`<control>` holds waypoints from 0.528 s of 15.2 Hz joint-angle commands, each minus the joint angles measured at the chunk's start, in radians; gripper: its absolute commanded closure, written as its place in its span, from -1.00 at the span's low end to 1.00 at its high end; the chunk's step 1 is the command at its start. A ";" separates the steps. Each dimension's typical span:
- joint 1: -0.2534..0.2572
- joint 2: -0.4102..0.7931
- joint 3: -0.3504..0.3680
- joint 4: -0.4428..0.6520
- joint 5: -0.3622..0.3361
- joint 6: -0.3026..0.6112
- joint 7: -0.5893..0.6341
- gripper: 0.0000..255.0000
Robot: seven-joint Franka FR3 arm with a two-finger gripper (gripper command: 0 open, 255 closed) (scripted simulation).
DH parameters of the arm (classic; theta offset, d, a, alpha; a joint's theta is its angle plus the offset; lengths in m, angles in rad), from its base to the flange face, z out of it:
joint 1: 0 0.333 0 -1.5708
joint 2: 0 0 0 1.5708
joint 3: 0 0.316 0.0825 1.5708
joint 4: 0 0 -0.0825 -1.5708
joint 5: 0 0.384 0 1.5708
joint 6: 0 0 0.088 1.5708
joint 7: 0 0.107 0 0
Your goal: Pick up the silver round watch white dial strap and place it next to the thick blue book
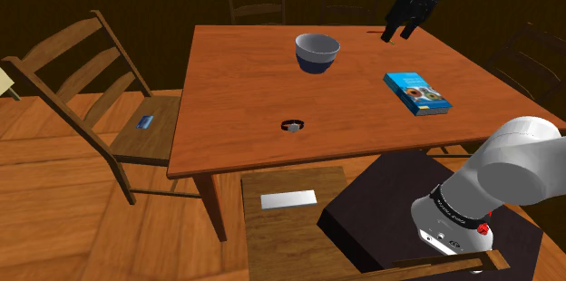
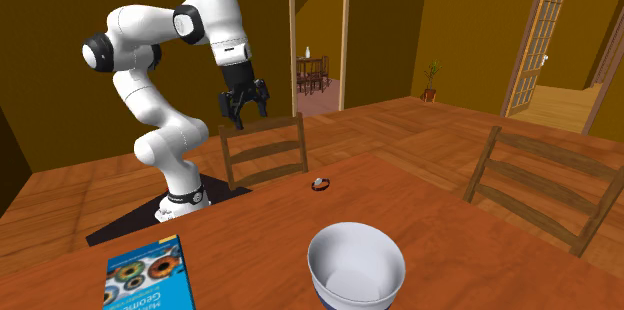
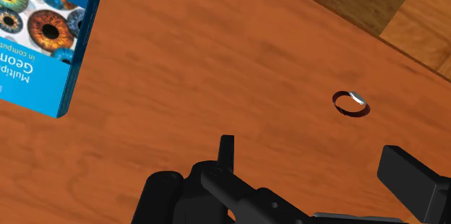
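Note:
A small round watch with a pale dial and dark strap lies on the wooden table, near its front edge. It also shows as a small ring, the watch, and from above as the watch. The blue book with eye pictures lies flat toward the shoulder view's right; the book and the book show its cover. My gripper hangs high above the table's near side, open and empty. The gripper is well above the watch, and its fingers stand apart.
A white bowl with a dark base stands at the table's far middle. Wooden chairs ring the table: one at the shoulder view's left with a small blue item on its seat, one at the front holding a white card.

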 commanded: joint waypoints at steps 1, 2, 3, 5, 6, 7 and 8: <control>0.000 0.000 0.000 0.000 0.000 0.000 0.000 -1.00; 0.005 0.017 0.010 -0.011 0.012 0.021 0.016 -1.00; 0.009 0.036 0.021 -0.021 0.024 0.043 0.031 -1.00; 0.019 0.075 0.042 -0.038 0.048 0.087 0.061 -1.00; 0.024 0.097 0.052 -0.045 0.060 0.109 0.076 -1.00; 0.029 0.119 0.062 -0.051 0.073 0.131 0.090 -1.00; 0.035 0.143 0.072 -0.056 0.085 0.153 0.104 -1.00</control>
